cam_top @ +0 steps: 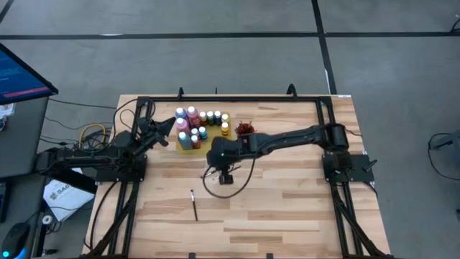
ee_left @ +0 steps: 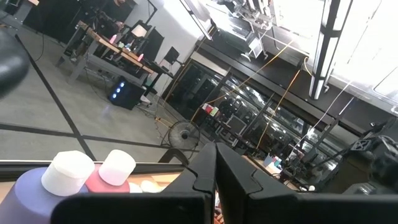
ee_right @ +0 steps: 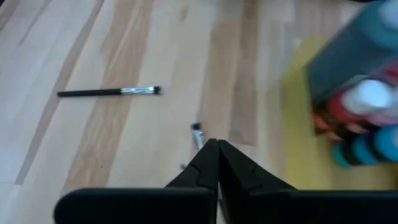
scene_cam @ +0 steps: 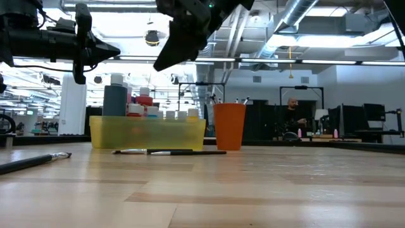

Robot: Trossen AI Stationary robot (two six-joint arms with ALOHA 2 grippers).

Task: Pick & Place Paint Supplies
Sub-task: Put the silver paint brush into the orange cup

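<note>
**On the desk: brush lying below the right tool beside the yellow tray**

Above the middle of the wooden desk (cam_top: 287, 208), the right tool (ee_right: 217, 147) is seen with its two dark fingers pressed together. In the right wrist view the light tip of a thin brush (ee_right: 197, 132) sticks out just past the fingertips; the brush is not gripped and only lies under them. In the high view this tool (cam_top: 226, 177) is placed just in front of the yellow tray (cam_top: 188, 146).

The paint bottles (cam_top: 194, 124), with pale caps and pink, blue, yellow and dark bodies, are packed upright in that tray near the far edge of the desk. An orange-red cup (scene_cam: 229, 126) with brush handles in it is set just beside the tray. A second brush (cam_top: 194, 204) is left lying flat on the bare wood nearer the front edge, well apart from the tray.

The left tool (ee_left: 216, 168) is held clenched and empty above the bottles at the tray's left side, two capped bottles being visible beneath it.
</note>
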